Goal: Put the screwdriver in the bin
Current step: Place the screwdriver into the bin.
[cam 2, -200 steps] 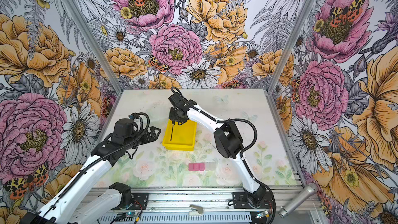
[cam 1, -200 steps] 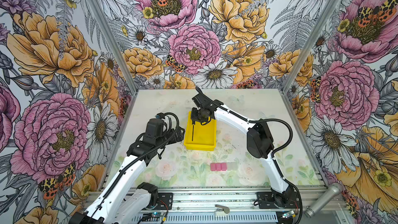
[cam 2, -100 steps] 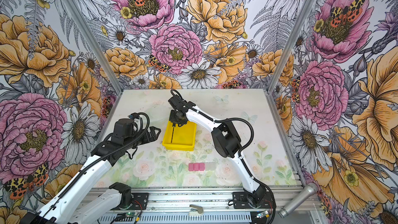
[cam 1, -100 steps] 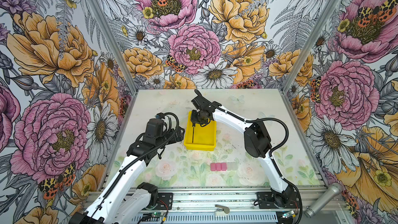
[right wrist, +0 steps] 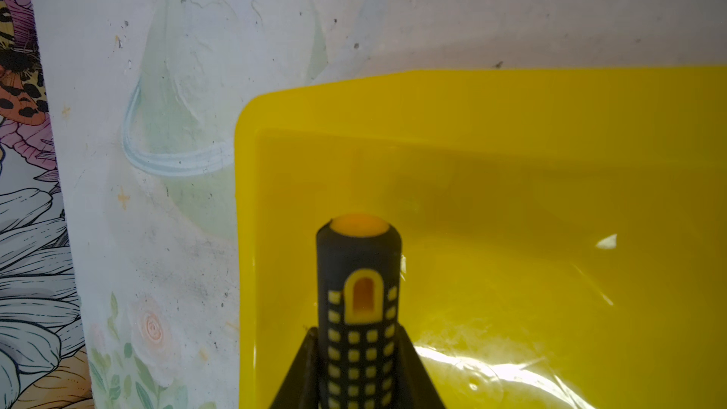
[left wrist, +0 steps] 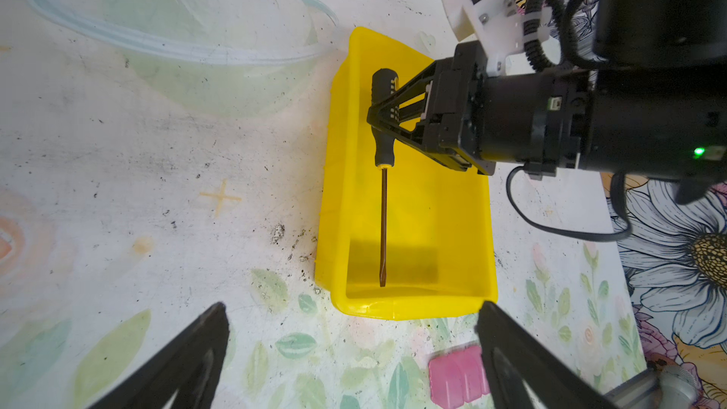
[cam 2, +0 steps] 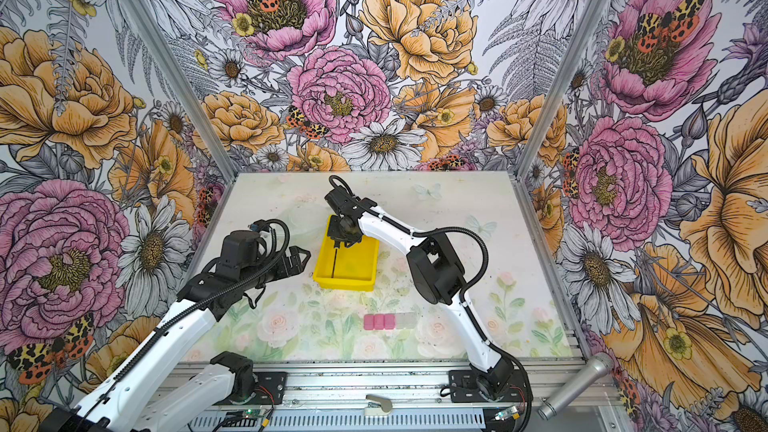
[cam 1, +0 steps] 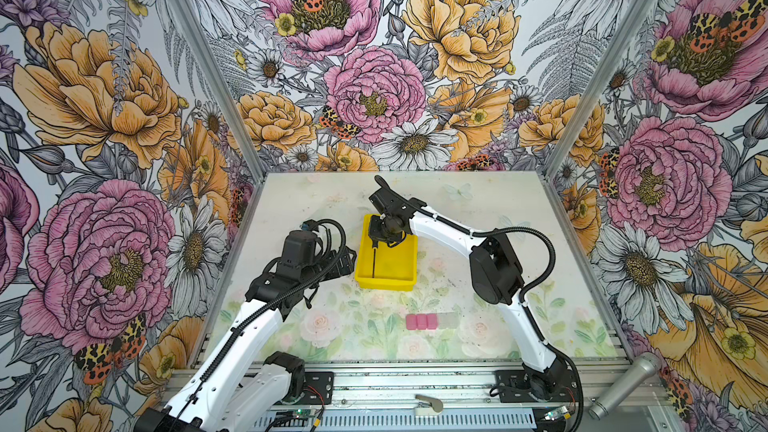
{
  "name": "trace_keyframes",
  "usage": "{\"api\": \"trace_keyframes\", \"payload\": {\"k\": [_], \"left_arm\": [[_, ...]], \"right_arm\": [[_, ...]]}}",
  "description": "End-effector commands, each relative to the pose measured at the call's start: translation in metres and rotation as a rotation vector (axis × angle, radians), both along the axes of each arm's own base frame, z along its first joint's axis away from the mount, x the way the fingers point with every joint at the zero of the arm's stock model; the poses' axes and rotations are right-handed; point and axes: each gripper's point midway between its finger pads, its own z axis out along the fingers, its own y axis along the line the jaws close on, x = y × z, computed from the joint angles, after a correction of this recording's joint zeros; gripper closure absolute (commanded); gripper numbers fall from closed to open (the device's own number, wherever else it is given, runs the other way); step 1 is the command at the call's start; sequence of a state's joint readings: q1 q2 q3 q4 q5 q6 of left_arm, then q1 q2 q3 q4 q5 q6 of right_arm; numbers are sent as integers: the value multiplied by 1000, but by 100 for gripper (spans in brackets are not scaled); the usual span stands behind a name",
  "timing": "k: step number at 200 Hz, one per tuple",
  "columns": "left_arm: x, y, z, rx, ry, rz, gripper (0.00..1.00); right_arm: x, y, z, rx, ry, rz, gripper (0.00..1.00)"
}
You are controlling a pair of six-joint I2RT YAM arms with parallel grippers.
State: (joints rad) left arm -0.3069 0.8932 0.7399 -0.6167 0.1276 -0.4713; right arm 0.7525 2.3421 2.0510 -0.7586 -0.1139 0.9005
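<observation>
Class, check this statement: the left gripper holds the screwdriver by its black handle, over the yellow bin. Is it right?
One thing is wrong: the right gripper holds the screwdriver by its black handle, over the yellow bin. The left wrist view shows it; the left gripper is open, beside the bin.

Pink blocks [cam 1: 421,321] beside clear block [cam 1: 449,320]; microphone [cam 1: 624,385].

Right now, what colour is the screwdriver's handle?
The screwdriver handle is black with small yellow squares; right wrist view shows it best.
</observation>
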Motion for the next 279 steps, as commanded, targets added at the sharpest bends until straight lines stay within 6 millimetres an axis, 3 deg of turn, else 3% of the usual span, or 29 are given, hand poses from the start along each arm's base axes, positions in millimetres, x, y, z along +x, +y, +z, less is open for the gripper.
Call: {"api": "trace_keyframes", "payload": {"k": [1,196,279], "left_arm": [[0,5,-4,21,-5,8,1],[-1,5,-6,38,-9,13,1],[1,3,-11,43,0,6,1]], "right_arm": [[-1,3,-15,-12,4,6,99],[-6,4,-45,-9,50,6,97],[-6,2,-53,-9,54,-14,91]]}}
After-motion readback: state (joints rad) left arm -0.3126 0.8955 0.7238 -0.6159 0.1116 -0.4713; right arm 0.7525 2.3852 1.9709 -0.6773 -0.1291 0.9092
